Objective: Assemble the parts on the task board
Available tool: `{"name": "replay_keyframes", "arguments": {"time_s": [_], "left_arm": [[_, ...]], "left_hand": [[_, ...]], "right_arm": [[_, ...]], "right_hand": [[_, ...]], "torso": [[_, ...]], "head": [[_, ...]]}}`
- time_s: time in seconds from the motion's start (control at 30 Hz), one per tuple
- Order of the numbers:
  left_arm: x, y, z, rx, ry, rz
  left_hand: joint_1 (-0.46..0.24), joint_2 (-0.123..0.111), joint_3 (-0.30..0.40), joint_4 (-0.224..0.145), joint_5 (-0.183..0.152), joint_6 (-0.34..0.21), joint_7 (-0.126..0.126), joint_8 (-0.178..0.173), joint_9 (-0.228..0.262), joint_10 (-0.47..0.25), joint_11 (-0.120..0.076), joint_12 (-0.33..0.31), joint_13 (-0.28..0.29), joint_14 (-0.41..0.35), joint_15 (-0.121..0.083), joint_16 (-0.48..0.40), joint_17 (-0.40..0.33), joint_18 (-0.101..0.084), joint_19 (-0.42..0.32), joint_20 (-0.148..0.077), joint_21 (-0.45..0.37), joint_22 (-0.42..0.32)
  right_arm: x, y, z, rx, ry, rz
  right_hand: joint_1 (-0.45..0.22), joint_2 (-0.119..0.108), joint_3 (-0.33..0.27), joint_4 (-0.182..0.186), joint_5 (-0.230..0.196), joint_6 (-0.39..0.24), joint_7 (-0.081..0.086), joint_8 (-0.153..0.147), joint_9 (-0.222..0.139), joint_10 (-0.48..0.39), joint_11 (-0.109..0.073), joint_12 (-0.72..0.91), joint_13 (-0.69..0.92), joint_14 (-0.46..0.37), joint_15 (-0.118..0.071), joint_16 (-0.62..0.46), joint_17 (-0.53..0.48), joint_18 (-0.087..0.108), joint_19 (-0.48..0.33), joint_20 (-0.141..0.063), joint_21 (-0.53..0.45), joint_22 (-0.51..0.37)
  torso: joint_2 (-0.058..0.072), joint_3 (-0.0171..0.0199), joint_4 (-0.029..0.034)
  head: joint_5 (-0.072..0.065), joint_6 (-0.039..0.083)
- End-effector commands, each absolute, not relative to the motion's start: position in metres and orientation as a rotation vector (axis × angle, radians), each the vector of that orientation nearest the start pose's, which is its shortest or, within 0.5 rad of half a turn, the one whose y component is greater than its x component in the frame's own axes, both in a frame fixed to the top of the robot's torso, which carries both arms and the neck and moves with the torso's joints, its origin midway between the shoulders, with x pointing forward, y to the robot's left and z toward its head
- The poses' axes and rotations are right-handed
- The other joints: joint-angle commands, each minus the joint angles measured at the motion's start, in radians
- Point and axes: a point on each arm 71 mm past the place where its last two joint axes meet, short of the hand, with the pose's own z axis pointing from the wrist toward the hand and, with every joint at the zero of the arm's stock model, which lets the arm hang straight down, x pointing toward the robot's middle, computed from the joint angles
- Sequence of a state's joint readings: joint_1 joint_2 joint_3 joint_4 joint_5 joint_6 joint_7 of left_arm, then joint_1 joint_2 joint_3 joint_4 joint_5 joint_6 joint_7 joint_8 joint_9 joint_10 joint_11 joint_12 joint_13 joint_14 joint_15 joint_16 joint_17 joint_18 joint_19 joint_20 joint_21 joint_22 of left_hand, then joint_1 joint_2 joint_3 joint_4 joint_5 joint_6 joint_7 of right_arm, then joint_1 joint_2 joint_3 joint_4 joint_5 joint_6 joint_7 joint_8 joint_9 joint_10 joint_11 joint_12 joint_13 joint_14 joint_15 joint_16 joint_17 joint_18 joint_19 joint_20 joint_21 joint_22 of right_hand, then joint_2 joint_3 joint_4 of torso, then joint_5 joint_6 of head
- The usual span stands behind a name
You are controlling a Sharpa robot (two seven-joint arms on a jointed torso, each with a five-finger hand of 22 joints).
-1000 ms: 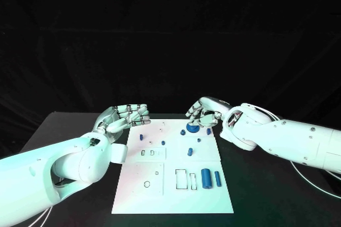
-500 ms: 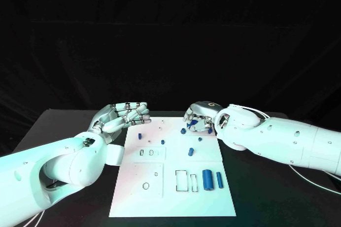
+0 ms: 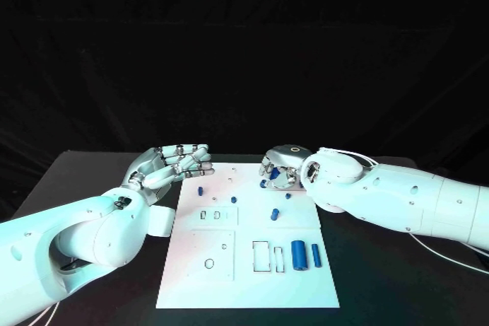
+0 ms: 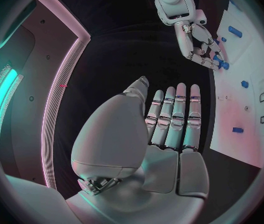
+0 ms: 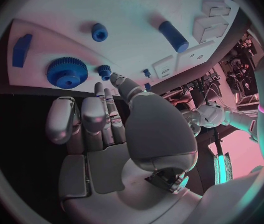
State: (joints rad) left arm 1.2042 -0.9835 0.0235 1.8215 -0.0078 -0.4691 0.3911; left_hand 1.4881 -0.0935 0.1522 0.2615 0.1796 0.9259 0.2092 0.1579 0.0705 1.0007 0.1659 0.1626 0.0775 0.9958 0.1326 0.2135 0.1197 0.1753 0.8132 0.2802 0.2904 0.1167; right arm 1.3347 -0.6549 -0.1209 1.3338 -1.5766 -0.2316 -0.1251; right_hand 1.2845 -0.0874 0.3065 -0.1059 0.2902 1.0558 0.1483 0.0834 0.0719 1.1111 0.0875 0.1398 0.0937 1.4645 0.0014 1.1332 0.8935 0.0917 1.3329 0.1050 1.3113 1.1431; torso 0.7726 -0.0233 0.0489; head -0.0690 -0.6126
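Note:
The white task board (image 3: 244, 269) lies in the middle of the black table. A big blue gear (image 5: 66, 72) lies flat near the board's far edge, with a small blue gear (image 5: 104, 72) beside it. My right hand (image 3: 286, 169) hovers over that far edge. Its fingers (image 5: 88, 119) stretch toward the big gear without gripping it, and its thumb tip is close to the small gear. My left hand (image 3: 173, 163) is raised beside the board's far left corner, fingers straight and close together, holding nothing. Two blue cylinders (image 3: 297, 255) lie at the board's near right.
Small blue pegs stand on the board's far half (image 3: 200, 191) (image 3: 233, 199) (image 3: 273, 214). Empty outlined slots (image 3: 261, 257) lie left of the cylinders, and a blue bar (image 5: 21, 50) lies near the far edge. Black table (image 3: 387, 283) surrounds the board.
My right hand has rolled over and moved a little left above the board's far edge, so the gear is now mostly covered in the head view. My left hand has barely moved.

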Motion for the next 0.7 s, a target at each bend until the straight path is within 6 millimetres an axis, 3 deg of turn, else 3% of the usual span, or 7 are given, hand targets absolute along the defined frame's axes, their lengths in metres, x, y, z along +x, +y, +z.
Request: {"name": "replay_keyframes", "arguments": {"time_s": [0.03,0.17,0.4,0.7], "left_arm": [[0.4401,0.1964,-0.1267,-1.068,1.345,-1.616],[0.4408,0.1965,-0.1255,-1.066,1.34,-1.616],[0.4411,0.1964,-0.1247,-1.065,1.339,-1.617],[0.4414,0.1967,-0.1246,-1.066,1.34,-1.616]], "left_hand": [[0.005,-0.002,-0.001,-0.003,-0.005,0.004,0.002,0.0,0.001,0.002,0.001,-0.002,-0.001,0.003,0.002,0.0,0.001,0.009,0.007,-0.001,0.004,0.0],[0.005,-0.002,-0.001,-0.003,-0.005,0.004,0.002,0.0,0.001,0.002,0.001,-0.002,-0.001,0.003,0.002,0.0,0.001,0.009,0.007,-0.001,0.004,0.0],[0.006,-0.002,0.0,-0.003,-0.005,0.004,0.002,0.0,0.001,0.002,0.001,-0.002,-0.001,0.003,0.002,0.0,0.001,0.009,0.007,-0.001,0.004,0.0],[0.006,-0.002,0.0,-0.003,-0.005,0.004,0.002,0.0,0.001,0.002,0.001,-0.003,-0.001,0.003,0.002,0.0,0.002,0.009,0.007,-0.001,0.004,0.0]], "right_arm": [[0.5312,-0.1556,-0.161,-0.409,1.661,0.467],[0.5326,-0.1534,-0.1623,-0.416,1.672,0.46],[0.5341,-0.1526,-0.1643,-0.422,1.684,0.449],[0.5368,-0.1524,-0.1675,-0.426,1.696,0.439]], "right_hand": [[0.001,-0.012,0.007,0.004,0.007,0.011,-0.001,0.005,0.002,0.006,0.0,0.008,0.001,0.026,0.001,0.02,0.02,-0.01,0.014,0.001,0.015,0.023],[0.004,-0.012,0.014,0.006,0.01,0.019,-0.001,0.007,0.003,0.013,-0.002,0.011,0.002,0.026,0.001,0.035,0.034,-0.012,0.019,0.001,0.025,0.037],[0.004,-0.013,0.018,0.009,0.009,0.021,-0.002,0.007,0.003,0.017,-0.003,0.013,0.002,0.024,0.001,0.042,0.038,-0.013,0.019,0.001,0.029,0.043],[0.007,-0.01,0.027,0.01,0.009,0.025,-0.004,0.008,0.004,0.022,-0.004,0.015,0.003,0.022,-0.001,0.052,0.047,-0.014,0.022,0.001,0.036,0.053]], "torso": [[0.002,-0.0009,0.0056],[0.003,0.0001,0.003],[0.003,-0.0007,0.0084],[0.005,-0.0002,0.0089]], "head": [[-0.006,-0.001],[-0.001,-0.002],[-0.004,-0.005],[-0.001,-0.007]]}}
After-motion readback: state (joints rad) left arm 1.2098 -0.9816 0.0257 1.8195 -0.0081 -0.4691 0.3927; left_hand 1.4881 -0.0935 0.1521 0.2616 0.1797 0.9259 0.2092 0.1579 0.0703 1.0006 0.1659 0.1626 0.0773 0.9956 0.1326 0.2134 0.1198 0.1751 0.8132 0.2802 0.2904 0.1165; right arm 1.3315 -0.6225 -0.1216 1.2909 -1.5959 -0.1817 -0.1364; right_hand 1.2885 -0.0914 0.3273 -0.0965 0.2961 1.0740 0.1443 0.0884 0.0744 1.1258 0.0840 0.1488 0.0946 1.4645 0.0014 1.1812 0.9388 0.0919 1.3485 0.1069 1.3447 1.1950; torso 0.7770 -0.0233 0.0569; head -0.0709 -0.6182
